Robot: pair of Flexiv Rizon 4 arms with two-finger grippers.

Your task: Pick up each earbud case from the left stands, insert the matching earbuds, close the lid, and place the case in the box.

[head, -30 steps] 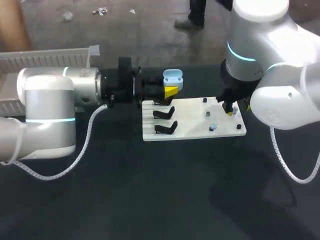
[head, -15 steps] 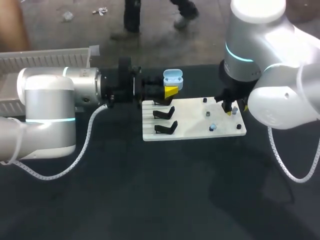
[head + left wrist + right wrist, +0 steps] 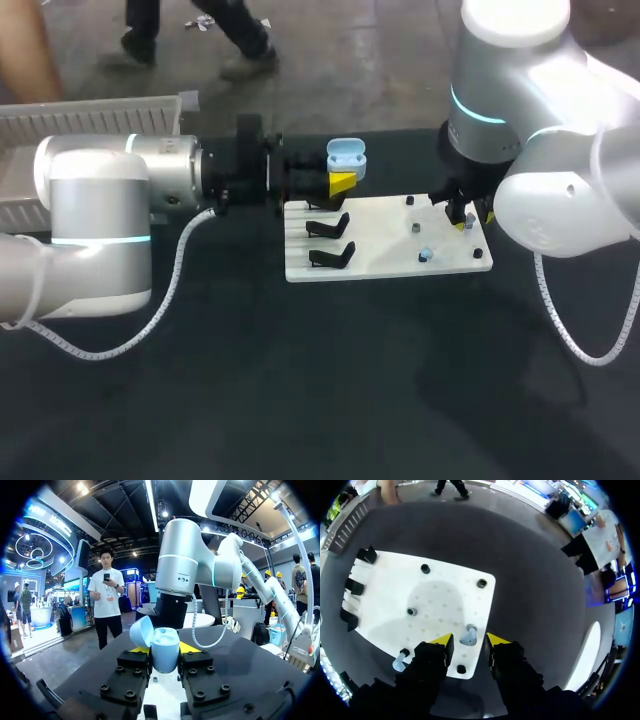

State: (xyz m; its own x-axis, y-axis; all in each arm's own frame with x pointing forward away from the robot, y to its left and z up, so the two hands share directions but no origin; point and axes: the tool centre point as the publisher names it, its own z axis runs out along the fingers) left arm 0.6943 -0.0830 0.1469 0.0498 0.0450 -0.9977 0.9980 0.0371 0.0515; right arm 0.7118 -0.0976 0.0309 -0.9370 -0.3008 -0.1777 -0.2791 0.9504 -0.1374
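Note:
A light blue earbud case [image 3: 346,157] with its lid up is held over the board's back left corner. My left gripper [image 3: 342,182] is shut on it; in the left wrist view the case [image 3: 165,652] sits clamped between the black fingers [image 3: 131,666], lid [image 3: 142,631] tipped open. My right gripper [image 3: 463,218] hangs over the white board [image 3: 385,262] at its right side. Its yellow-tipped fingers [image 3: 443,640] stand open on either side of a pale blue earbud [image 3: 468,637] on its peg, small gaps showing. Another earbud [image 3: 399,662] lies beside that gripper.
Three black stands [image 3: 330,229] line the board's left side, bare. Small black pegs [image 3: 425,569] dot the board, with the two earbuds [image 3: 425,254] on its right half. A pale ribbed box [image 3: 95,115] sits at the table's back left.
My right gripper's fingers have drawn closer together around the earbud and the gripper has settled slightly. The left arm and the case have not moved.

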